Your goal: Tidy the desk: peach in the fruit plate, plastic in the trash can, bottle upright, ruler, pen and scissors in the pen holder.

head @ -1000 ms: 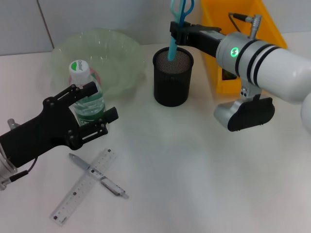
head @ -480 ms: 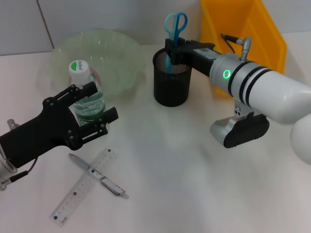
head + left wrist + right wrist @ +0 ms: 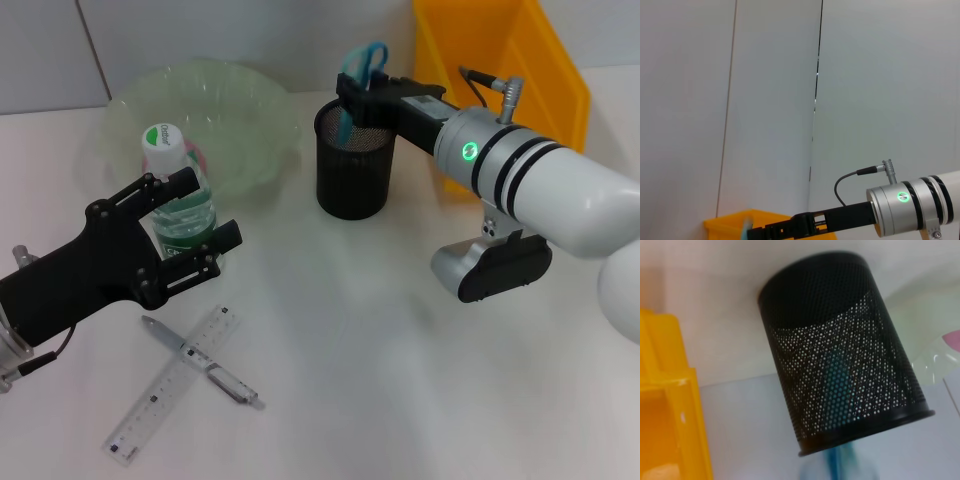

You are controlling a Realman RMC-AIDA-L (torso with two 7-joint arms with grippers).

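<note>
The black mesh pen holder stands at mid-table, seen close up as the pen holder in the right wrist view. My right gripper hovers over its rim. The blue scissors stand in the holder, handles blurred and tilted at the gripper; their blade shows through the mesh. My left gripper is open at the upright bottle with a green cap. The ruler and the pen lie crossed near the front left. A pink bit of peach shows in the fruit plate. Plastic is in view.
The yellow trash can stands at the back right behind my right arm, and its corner is next to the pen holder. The left wrist view shows the wall and my right arm.
My right gripper came down with the scissors into the pen holder. The handles now lean to the right and are blurred. The left arm and the bottle have not moved.
</note>
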